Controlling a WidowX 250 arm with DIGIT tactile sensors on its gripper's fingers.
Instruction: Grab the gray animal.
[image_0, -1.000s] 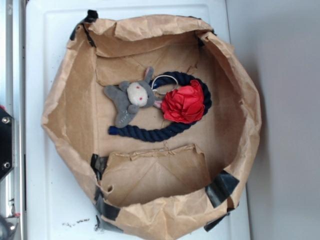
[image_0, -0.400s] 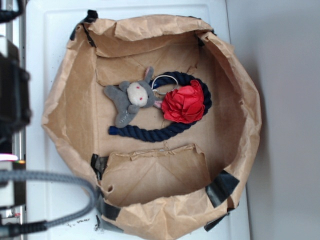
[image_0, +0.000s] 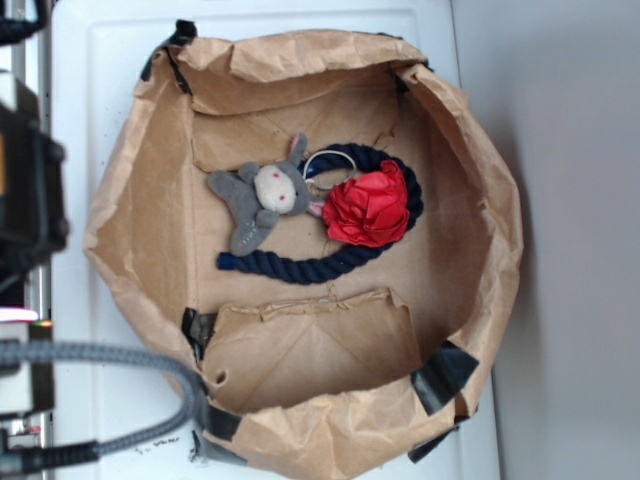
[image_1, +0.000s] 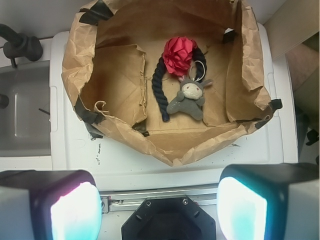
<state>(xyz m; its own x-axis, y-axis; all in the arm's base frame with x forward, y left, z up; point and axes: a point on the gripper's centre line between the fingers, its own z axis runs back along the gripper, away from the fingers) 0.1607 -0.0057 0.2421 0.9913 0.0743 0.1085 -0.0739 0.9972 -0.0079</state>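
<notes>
I see the gray animal (image_0: 262, 197) lying flat on the floor of a big brown paper bag (image_0: 135, 210) with its walls folded down. The bag sits on a white surface (image_0: 100, 60). The toy has a cream face with red cheeks, and its long ears point toward a small white ring (image_0: 322, 165). Right beside it is a red ball (image_0: 368, 206) made of cloth, and the toy's head nearly touches it. A dark blue rope (image_0: 300, 266) curls around under both of them, and the toy's body lies against it. From my wrist camera the toy (image_1: 189, 96) is up ahead in the bag, well away from my claw (image_1: 159, 210). The claw is wide open and holds nothing; I see its two fingers (image_1: 75, 212) at the bottom corners, glowing a pale blue-green. In the outside view, part of my arm (image_0: 30, 190) is a dark blur at the left edge, with a gray cable (image_0: 130, 365) below it.
</notes>
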